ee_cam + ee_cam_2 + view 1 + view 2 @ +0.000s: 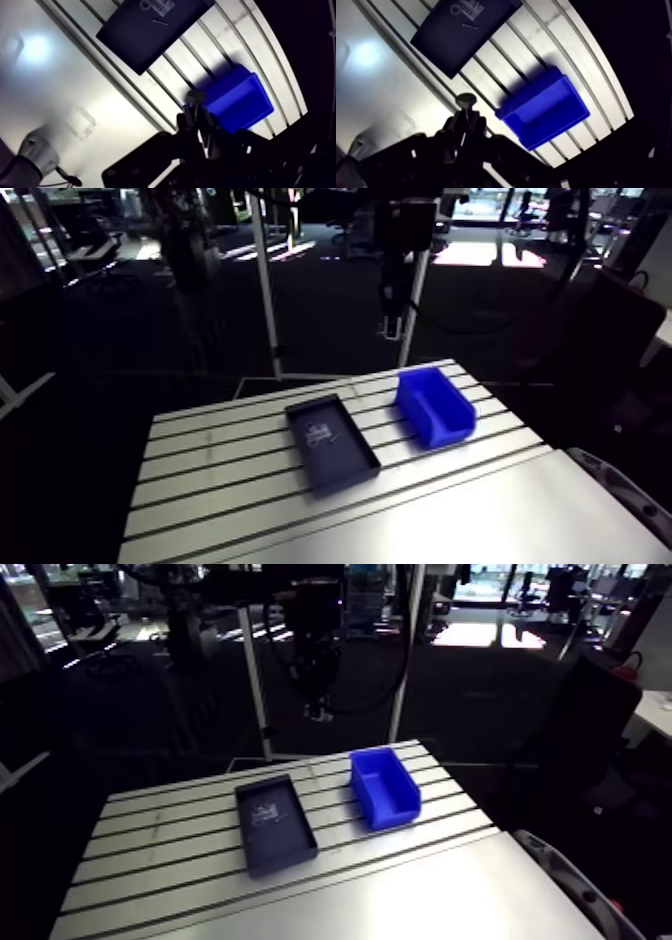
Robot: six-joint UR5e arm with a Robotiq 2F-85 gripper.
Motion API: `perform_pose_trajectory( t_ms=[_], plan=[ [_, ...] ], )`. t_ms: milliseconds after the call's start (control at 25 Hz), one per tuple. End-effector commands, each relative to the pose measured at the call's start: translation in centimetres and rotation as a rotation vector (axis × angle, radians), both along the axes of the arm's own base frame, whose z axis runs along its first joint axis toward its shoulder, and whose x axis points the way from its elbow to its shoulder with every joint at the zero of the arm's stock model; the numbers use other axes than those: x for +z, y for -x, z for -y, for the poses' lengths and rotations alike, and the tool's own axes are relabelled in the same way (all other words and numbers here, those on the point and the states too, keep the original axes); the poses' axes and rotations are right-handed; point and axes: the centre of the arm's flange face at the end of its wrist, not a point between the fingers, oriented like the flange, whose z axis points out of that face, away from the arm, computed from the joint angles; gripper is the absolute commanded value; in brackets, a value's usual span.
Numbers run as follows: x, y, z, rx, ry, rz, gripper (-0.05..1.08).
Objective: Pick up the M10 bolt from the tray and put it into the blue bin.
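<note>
The M10 bolt is dark, with a rounded head that stands out past the fingertips. Its shank is pinched between the two fingers of the gripper, which are drawn nearly together on it. It hangs raised off the table, just beside the blue bin. The bin's inside shows plain blue. Near the bin but apart from it, the dark tray holds a pale printed patch and a thin light sliver.

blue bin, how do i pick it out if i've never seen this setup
Find the slotted aluminium table. Two containers sit apart on it: a shallow dark tray and the blue bin beside it. The bin alone is bright blue, with taller walls.
</note>
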Motion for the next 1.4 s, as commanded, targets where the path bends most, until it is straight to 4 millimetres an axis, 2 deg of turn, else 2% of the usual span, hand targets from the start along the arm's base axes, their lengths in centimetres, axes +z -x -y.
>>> perform_pose_trajectory(
  t_ms=[40,160,320,440,720,1160,1400],
  plan=[
    [-0.2,-0.5,-6.6,0.278,0.044,0.001,1.05],
    [-1.3,-0.7,-9.3,0.365,0.062,0.013,1.05],
    [-2.7,-0.9,-11.7,0.443,0.064,0.007,1.04],
    [-3.9,-0.5,-12.4,0.498,0.026,-0.039,1.04],
    [-7.2,-0.3,-12.5,0.504,-0.025,-0.087,1.04],
    [-13.3,-0.2,-12.5,0.492,0.001,-0.058,1.04],
    [-15.7,-0.2,-12.4,0.486,0.013,-0.039,1.04]
  ],
)
